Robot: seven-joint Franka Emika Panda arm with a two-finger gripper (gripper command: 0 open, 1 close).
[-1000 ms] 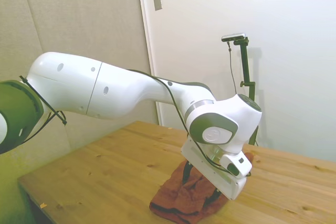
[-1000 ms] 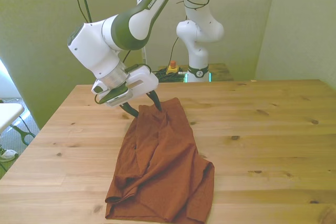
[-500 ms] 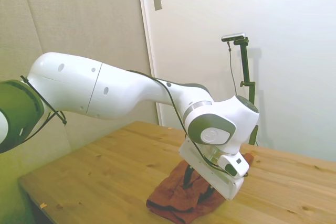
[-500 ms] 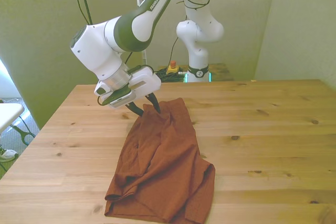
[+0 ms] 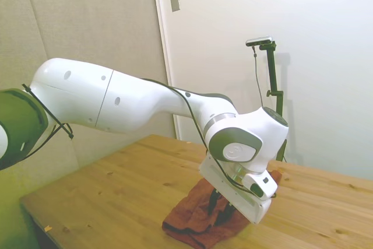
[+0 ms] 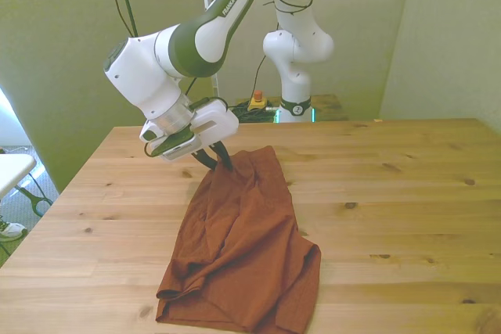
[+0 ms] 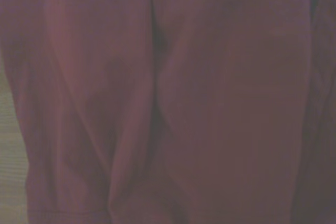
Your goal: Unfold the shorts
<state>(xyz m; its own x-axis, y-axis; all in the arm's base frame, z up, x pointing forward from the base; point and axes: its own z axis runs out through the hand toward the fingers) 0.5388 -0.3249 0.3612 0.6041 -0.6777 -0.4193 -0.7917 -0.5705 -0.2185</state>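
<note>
Pale walls and a white door back a wooden surface, where the shorts lie crumpled lengthwise, running from near the far edge toward the near edge on the front view's left half. The hand sits at their far end, its dark fingers close together with a fold of cloth apparently pinched between them, the fabric there drawn up off the wood. Up close, the wrist view shows only long rust-coloured folds. To open the garment well, the pull probably wants to be low and sideways, so layers slide apart rather than bunch. Nothing else lies on the surface to obstruct it.
</note>
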